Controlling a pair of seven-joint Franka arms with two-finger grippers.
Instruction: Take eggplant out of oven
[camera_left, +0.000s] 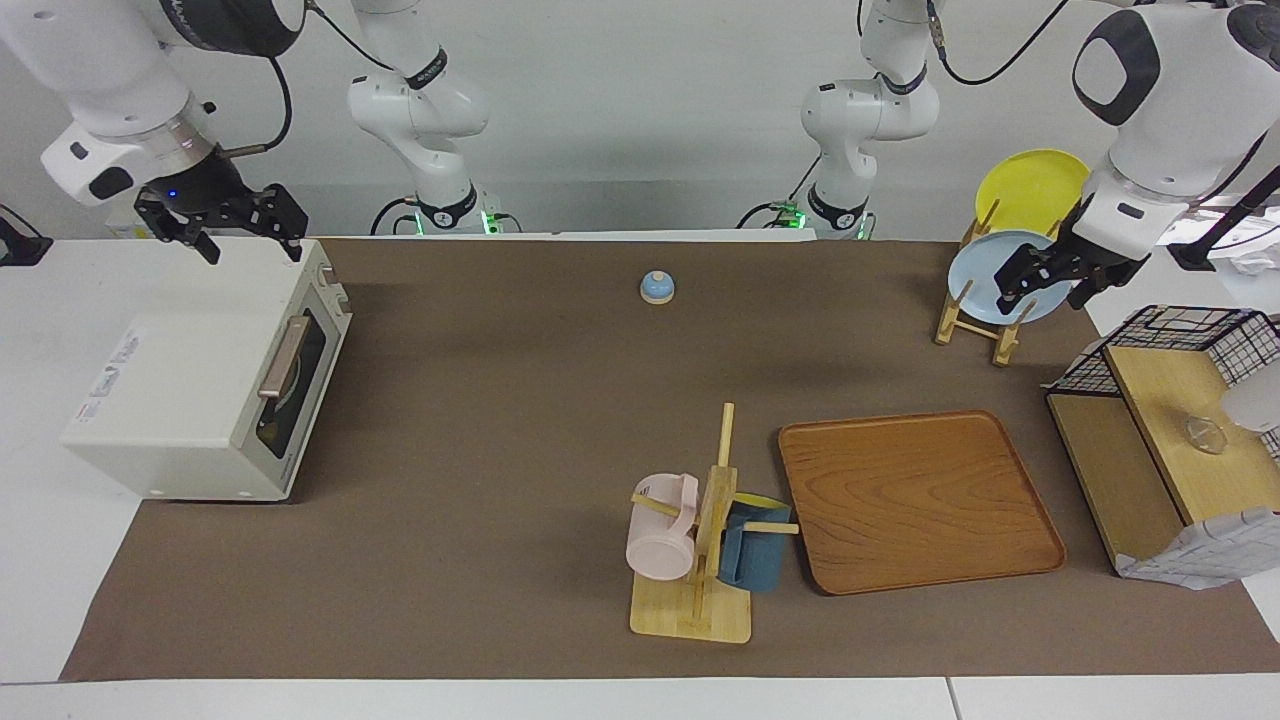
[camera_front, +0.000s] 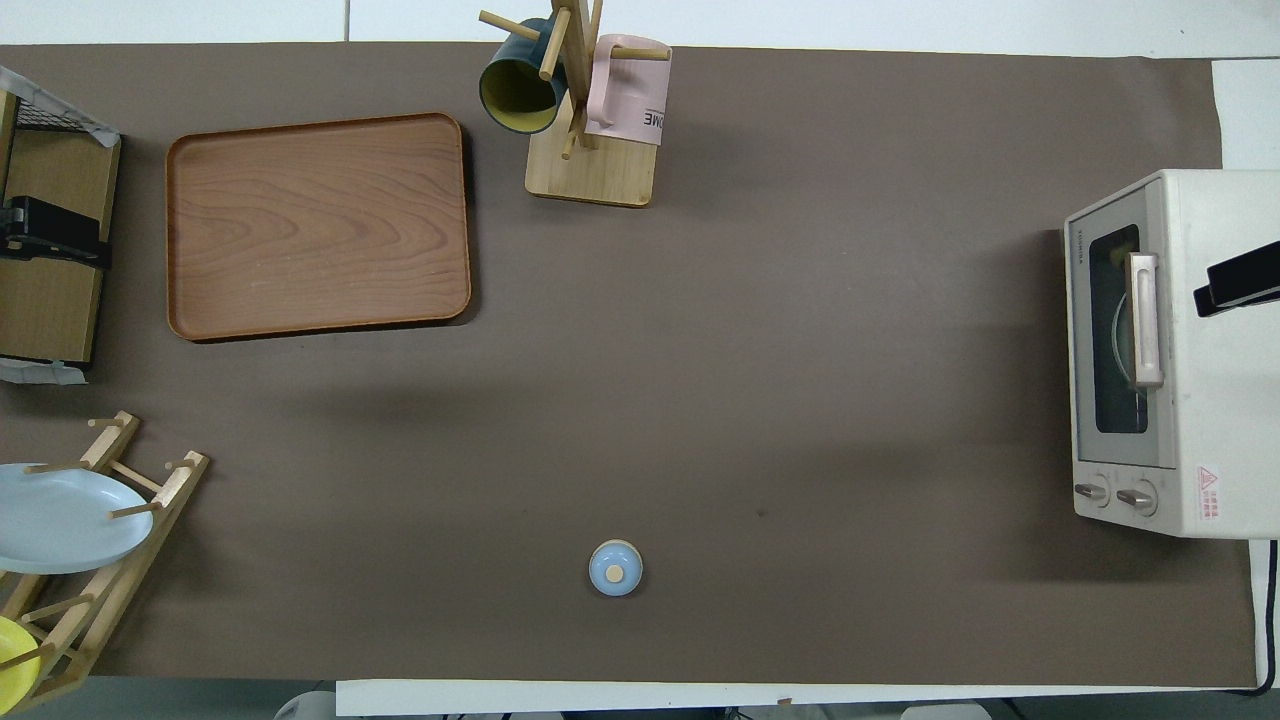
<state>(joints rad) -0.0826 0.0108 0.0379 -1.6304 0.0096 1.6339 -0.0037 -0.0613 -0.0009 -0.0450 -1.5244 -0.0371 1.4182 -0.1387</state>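
The cream-white oven stands at the right arm's end of the table, also in the overhead view. Its dark glass door is shut, with the tan bar handle across it. The eggplant is hidden; only a pale curved plate rim shows through the glass. My right gripper hangs open and empty high over the middle of the oven's top. My left gripper hangs open and empty high by the wooden shelf at the left arm's end.
A small blue bell sits mid-table near the robots. A wooden tray and a mug tree with a pink and a blue mug stand farther out. The rack holds a blue plate and a yellow plate. A wooden shelf with a wire basket stands beside it.
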